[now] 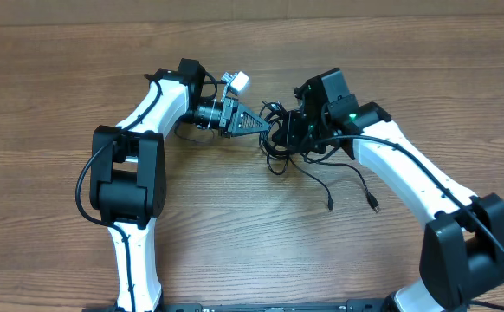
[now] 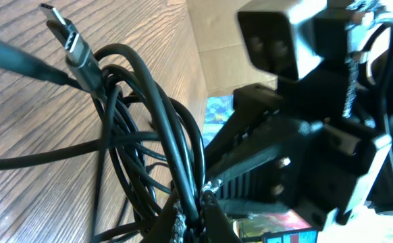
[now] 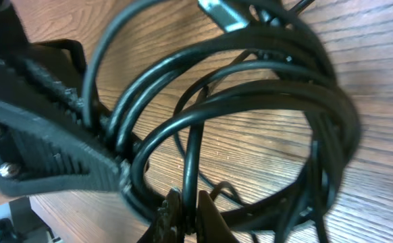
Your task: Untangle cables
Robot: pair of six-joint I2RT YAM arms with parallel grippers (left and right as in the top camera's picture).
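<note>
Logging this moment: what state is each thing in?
Left gripper: shut on cables.
Right gripper: shut on cables.
Cables: tangled in one bunch between both grippers.
USB-C plug: unplugged, sticking out of bunch.
Two trailing ends: loose, lying on table.

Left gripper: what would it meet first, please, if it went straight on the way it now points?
The left gripper, shut on the cables, would push that bunch straight into the right gripper facing it; the gap looks small, depth unclear.

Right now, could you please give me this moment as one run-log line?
left gripper: shut on cables | right gripper: shut on cables | cables: tangled bunch between both grippers | untangling: not done
</note>
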